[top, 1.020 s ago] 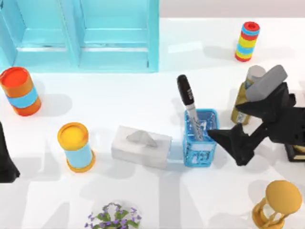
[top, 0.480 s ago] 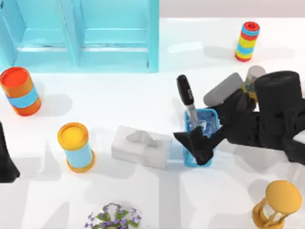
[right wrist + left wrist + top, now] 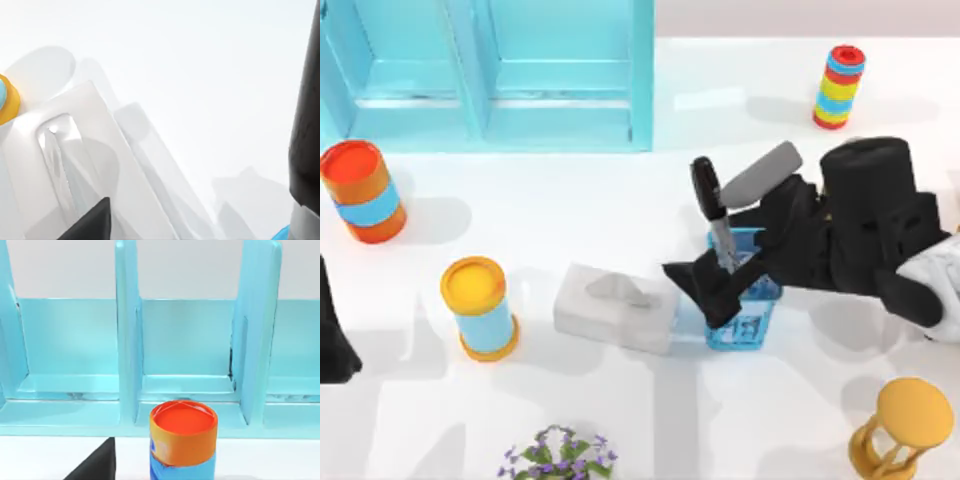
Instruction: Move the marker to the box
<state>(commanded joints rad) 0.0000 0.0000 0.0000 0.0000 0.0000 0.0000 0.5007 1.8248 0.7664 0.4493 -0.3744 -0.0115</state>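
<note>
The marker [image 3: 712, 212] stands tilted in the small blue basket [image 3: 748, 325] near the middle of the table [image 3: 570, 220], its black cap up and leaning toward the shelf side, its pale barrel going down into the basket. We cannot see the barrel's lower end: our right gripper [image 3: 705, 288] covers it, along with much of the basket's middle. In the right wrist view the marker's cap [image 3: 305, 135] runs along one edge, cut off, with a sliver of the blue basket [image 3: 281, 233] beside the barrel. That view also shows the white tissue box [image 3: 65, 165] and a bit of the yellow-topped can [image 3: 7, 100].

Our right arm reaches in from the table's right side, stretched low toward the left, its gripper lying over the basket and just beside the marker's barrel. Whether the fingers are spread or closed on the barrel we cannot tell; they merge into one dark shape.

Our left gripper [image 3: 332, 330] sits parked at the table's left edge, mostly cut off. Its wrist view faces the turquoise shelf [image 3: 160, 365] and the orange-topped can [image 3: 183, 445], with one dark fingertip [image 3: 97, 465] at the frame's edge.
</note>
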